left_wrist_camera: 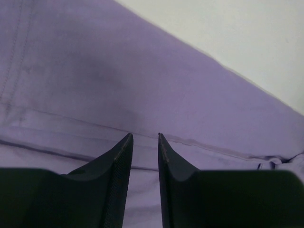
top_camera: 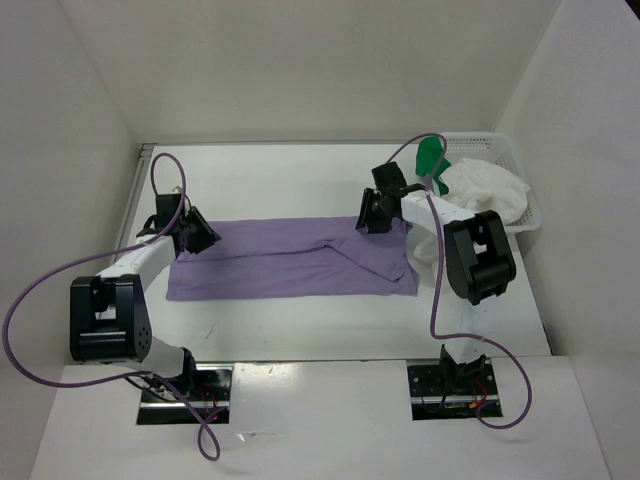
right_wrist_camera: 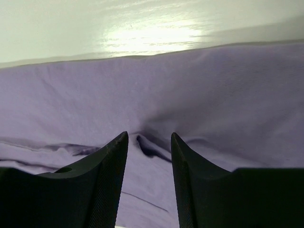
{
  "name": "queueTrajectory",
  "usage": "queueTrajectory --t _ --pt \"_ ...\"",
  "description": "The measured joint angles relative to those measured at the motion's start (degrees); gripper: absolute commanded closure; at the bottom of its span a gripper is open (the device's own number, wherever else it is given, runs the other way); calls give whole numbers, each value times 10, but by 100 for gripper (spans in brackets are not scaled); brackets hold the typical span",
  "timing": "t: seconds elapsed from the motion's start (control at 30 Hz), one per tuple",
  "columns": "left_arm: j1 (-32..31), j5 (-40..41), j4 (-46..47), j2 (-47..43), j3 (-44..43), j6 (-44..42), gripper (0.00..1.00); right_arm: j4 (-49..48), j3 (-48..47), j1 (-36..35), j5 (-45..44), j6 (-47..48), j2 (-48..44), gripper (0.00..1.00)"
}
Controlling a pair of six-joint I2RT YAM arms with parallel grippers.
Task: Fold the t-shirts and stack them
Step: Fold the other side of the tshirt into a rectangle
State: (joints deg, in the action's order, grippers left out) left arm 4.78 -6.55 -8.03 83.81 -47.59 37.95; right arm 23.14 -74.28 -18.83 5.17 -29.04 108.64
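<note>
White table [top_camera: 300, 170], white-walled enclosure. Lavender t-shirt [top_camera: 290, 262]: flat at centre, folded to a band, long axis left to right. Left gripper [top_camera: 200, 238] at its left end, jaws narrowly parted, nothing between. Right gripper [top_camera: 372, 215] at its far right edge, jaws spread over a pucker. White t-shirt [top_camera: 490, 185] and green t-shirt [top_camera: 430, 155] heaped in mesh basket [top_camera: 503, 143], far right corner.
</note>
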Motion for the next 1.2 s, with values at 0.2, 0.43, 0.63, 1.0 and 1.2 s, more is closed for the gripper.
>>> queueTrajectory --t 0.2,0.43,0.63,1.0,1.2 --pt "-1 -11 0 -5 11 5 65 0 -8 -19 2 2 18 57" --pt "-1 -13 0 -9 11 13 65 1 -9 -31 2 4 18 88" --pt "-1 -13 3 -12 11 13 65 4 -1 -39 4 -1 11 95" --pt "-1 -23 16 -12 11 16 65 11 106 -125 37 -64 -79 93" --pt "-1 -27 21 -10 7 27 65 8 136 -136 51 -112 -118 76"
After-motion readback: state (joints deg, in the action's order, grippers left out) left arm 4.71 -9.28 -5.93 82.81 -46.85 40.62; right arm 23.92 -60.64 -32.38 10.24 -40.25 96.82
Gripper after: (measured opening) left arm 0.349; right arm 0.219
